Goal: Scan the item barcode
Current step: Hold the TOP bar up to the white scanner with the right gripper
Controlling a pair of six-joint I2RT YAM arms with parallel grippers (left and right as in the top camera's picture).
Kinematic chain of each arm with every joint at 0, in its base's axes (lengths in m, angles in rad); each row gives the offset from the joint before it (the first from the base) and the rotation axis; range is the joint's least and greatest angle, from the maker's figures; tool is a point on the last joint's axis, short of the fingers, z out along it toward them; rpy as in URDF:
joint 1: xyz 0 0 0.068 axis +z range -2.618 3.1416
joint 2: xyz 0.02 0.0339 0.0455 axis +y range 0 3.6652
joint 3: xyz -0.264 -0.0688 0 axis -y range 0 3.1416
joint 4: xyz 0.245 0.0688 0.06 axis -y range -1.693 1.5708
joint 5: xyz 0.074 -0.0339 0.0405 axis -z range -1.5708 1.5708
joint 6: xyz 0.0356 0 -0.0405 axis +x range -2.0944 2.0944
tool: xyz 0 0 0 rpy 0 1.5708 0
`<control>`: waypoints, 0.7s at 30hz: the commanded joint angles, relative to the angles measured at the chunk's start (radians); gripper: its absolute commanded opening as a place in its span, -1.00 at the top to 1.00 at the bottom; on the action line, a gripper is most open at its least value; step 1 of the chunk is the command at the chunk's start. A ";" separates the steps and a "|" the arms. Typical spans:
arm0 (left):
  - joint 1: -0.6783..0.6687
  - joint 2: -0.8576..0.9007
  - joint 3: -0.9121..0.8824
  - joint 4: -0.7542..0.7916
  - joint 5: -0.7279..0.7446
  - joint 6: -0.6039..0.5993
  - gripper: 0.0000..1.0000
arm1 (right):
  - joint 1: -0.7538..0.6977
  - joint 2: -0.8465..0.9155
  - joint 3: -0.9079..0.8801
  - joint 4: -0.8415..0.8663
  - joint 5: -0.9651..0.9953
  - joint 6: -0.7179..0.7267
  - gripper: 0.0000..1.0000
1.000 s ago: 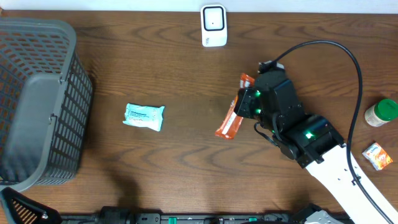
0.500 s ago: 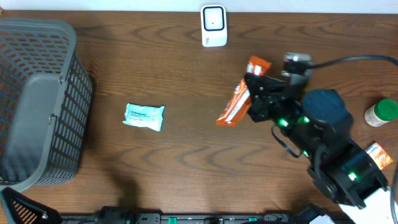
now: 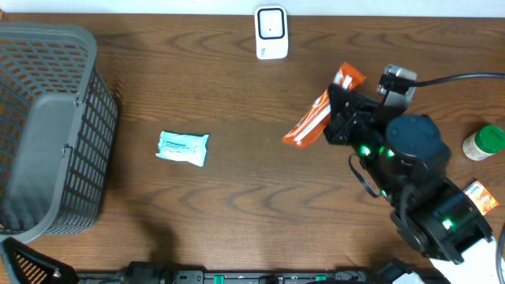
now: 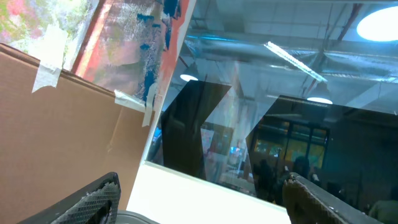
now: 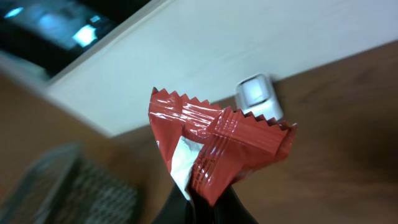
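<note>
An orange-red snack packet (image 3: 309, 124) hangs above the table, pinched near its middle by my right gripper (image 3: 332, 118), which is shut on it. In the right wrist view the packet (image 5: 217, 146) stands up out of the closed black fingers (image 5: 214, 202), its crimped seam facing the camera. No barcode shows on it. The white scanner (image 3: 271, 31) stands at the table's far edge, up and left of the packet, and appears small behind it in the wrist view (image 5: 258, 96). My left gripper (image 4: 199, 208) is open, empty and aimed up at a wall and ceiling.
A grey mesh basket (image 3: 47, 134) fills the left side. A teal packet (image 3: 183, 147) lies mid-table. A green-lidded jar (image 3: 483, 142) and a small orange packet (image 3: 479, 197) sit at the right edge. The right arm's black cable arcs above them.
The right arm has raised the orange-red packet higher and carried it up and right, nearer the far edge. Its wrist has turned. The left gripper is unchanged.
</note>
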 commanded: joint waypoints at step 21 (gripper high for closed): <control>0.003 -0.008 -0.006 0.002 -0.006 0.017 -0.68 | -0.040 1.038 0.100 1.715 0.050 -1.436 0.97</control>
